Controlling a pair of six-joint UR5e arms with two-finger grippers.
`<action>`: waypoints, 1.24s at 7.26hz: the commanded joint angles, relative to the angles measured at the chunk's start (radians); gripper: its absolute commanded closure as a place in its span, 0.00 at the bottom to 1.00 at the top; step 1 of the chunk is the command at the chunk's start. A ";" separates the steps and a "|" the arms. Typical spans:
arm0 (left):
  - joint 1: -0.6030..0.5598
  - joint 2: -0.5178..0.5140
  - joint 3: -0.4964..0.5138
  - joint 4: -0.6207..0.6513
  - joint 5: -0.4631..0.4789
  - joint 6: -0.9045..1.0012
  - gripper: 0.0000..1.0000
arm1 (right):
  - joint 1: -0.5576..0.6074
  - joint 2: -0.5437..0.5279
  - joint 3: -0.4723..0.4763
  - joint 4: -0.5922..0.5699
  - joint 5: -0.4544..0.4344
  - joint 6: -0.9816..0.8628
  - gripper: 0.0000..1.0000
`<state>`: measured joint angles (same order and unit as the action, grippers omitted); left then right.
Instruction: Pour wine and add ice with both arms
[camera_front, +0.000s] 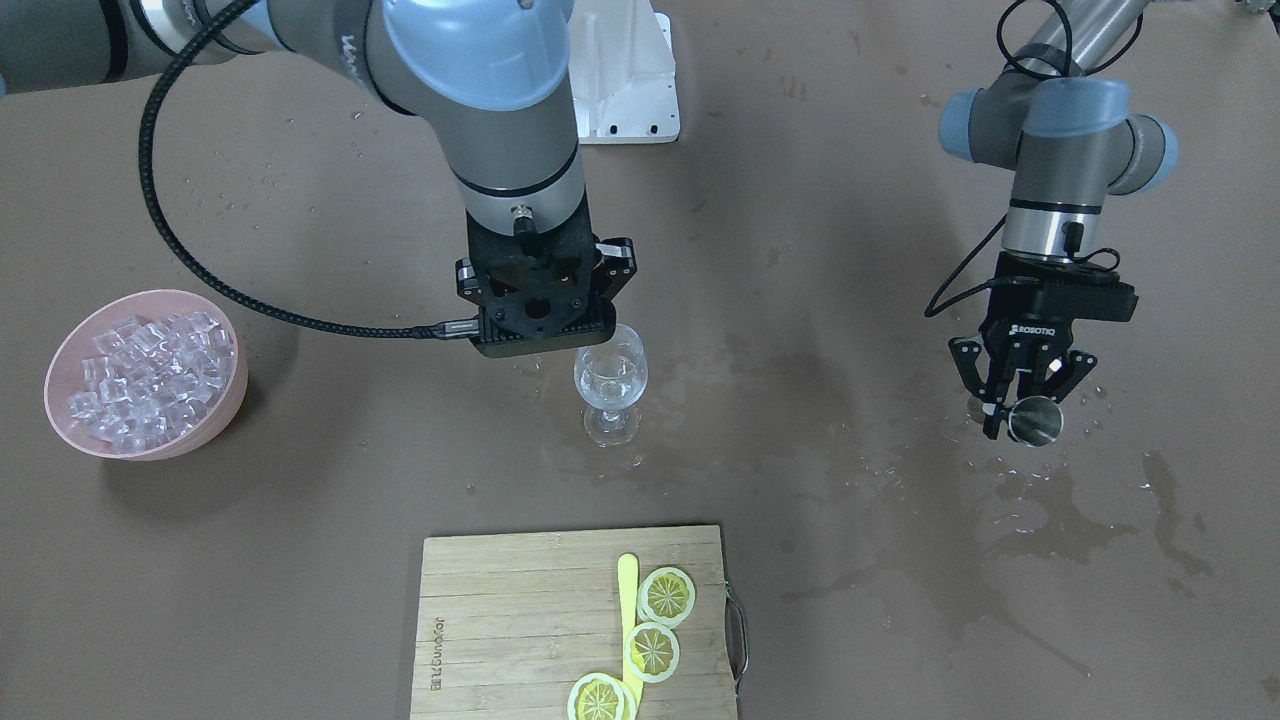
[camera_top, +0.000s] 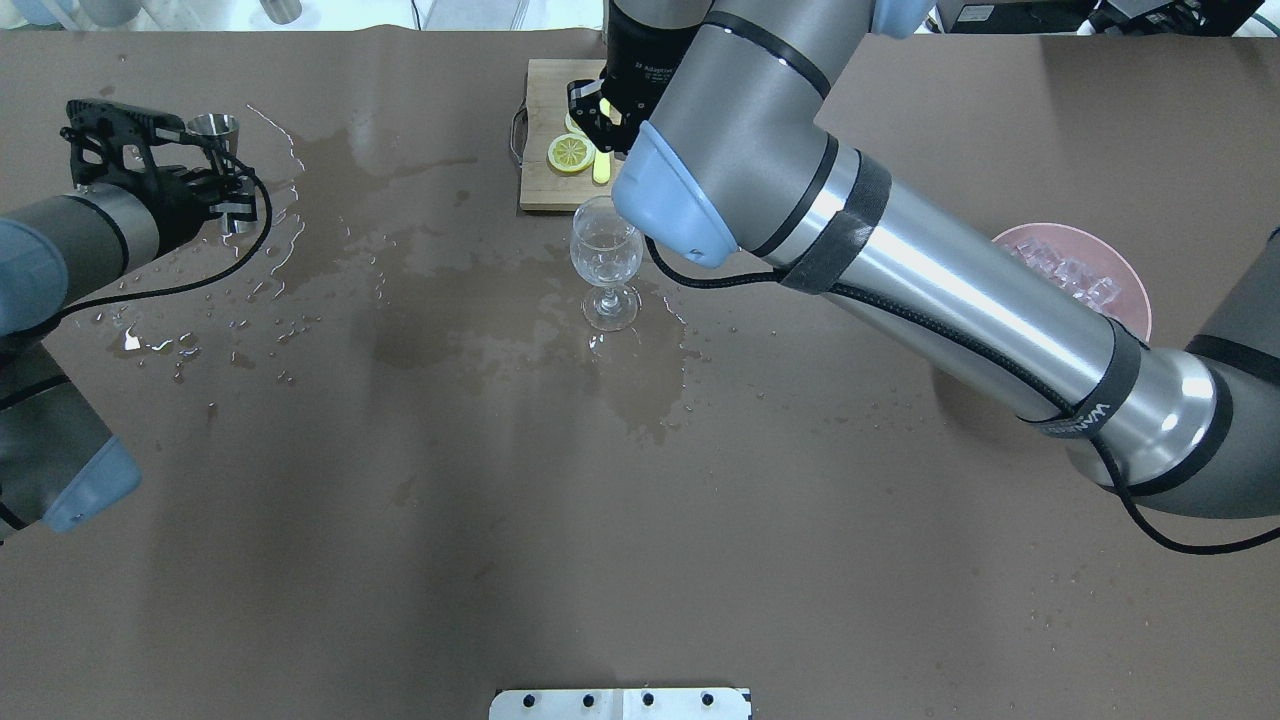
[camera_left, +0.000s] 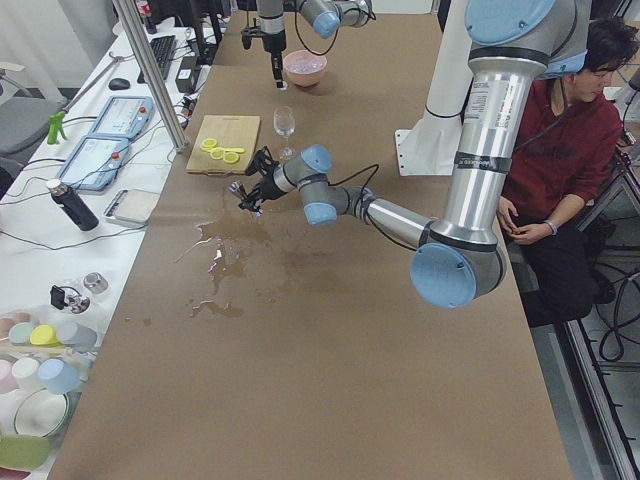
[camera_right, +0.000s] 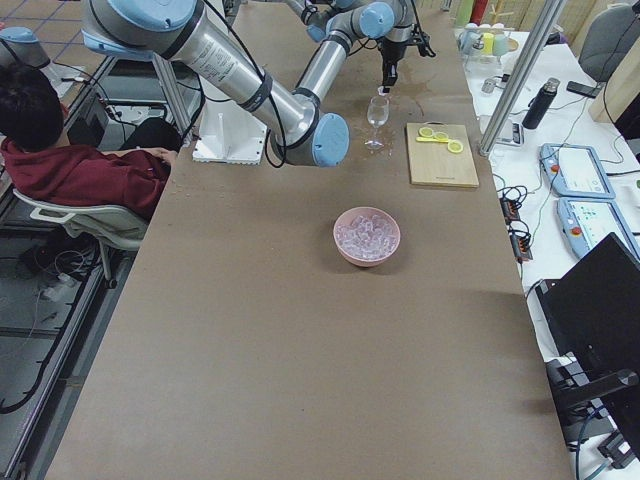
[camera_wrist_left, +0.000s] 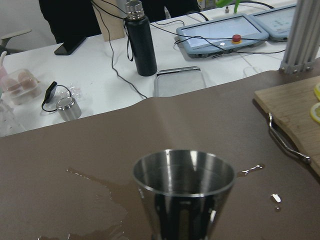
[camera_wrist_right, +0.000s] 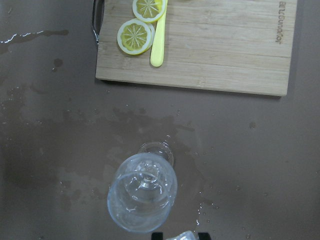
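A clear stemmed wine glass (camera_front: 610, 382) stands upright mid-table; it also shows in the overhead view (camera_top: 605, 250) and the right wrist view (camera_wrist_right: 142, 197). My right gripper (camera_wrist_right: 180, 236) hangs just above the glass, a little to one side of its rim, shut on a small clear ice cube (camera_wrist_right: 183, 236). In the front view, its body (camera_front: 535, 300) hides the fingertips. The ice (camera_front: 150, 378) is heaped in a pink bowl (camera_front: 215, 425). My left gripper (camera_front: 1020, 412) is shut on a steel measuring cup (camera_front: 1036, 420), held tilted over the wet table (camera_wrist_left: 184, 182).
A wooden cutting board (camera_front: 520, 620) with lemon slices (camera_front: 666, 596) and a yellow knife (camera_front: 628, 600) lies beyond the glass. Spilled liquid (camera_top: 330, 170) spreads across the table under and around the left gripper. A person (camera_left: 560, 130) sits behind the robot's white base.
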<state>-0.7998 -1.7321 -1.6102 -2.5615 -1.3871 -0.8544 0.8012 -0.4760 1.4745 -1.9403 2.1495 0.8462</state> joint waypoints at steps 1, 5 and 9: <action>-0.001 0.012 0.207 -0.381 0.080 -0.015 1.00 | -0.025 0.011 -0.019 0.014 -0.017 0.002 0.87; -0.004 0.020 0.304 -0.425 0.102 0.003 1.00 | -0.037 0.048 -0.127 0.105 -0.049 0.004 0.88; -0.010 0.020 0.314 -0.424 0.100 0.003 1.00 | -0.040 0.057 -0.151 0.110 -0.056 0.002 0.88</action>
<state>-0.8065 -1.7129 -1.2978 -2.9840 -1.2858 -0.8503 0.7619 -0.4198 1.3283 -1.8317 2.0969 0.8492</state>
